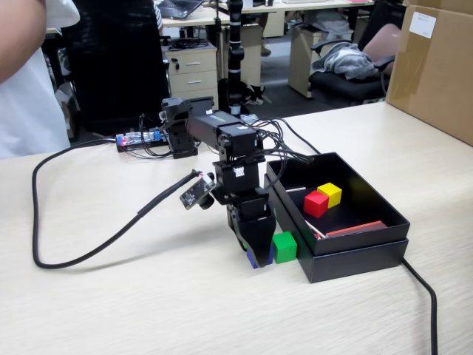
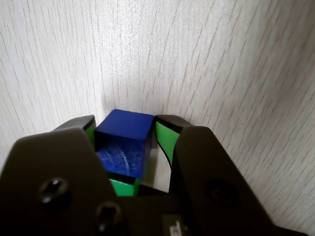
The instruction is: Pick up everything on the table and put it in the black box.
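Observation:
My gripper [image 1: 255, 254] points straight down at the table, just left of the black box [image 1: 355, 256]. Its jaws stand on either side of the blue cube [image 1: 253, 259], which rests on the table. In the wrist view the gripper [image 2: 125, 120] has its green-padded jaws against both sides of the blue cube [image 2: 123, 142]. The green cube [image 1: 284, 247] sits on the table right next to the gripper, against the box's near-left corner. The red cube [image 1: 315, 203] and the yellow cube [image 1: 329, 194] lie side by side inside the box.
A thick black cable [image 1: 44, 222] loops over the table's left. Another cable [image 1: 427, 303] runs from the box to the front edge. A brown carton [image 1: 432, 66] stands at back right. A person [image 1: 29, 81] stands at far left. A red strip [image 1: 356, 228] lies in the box.

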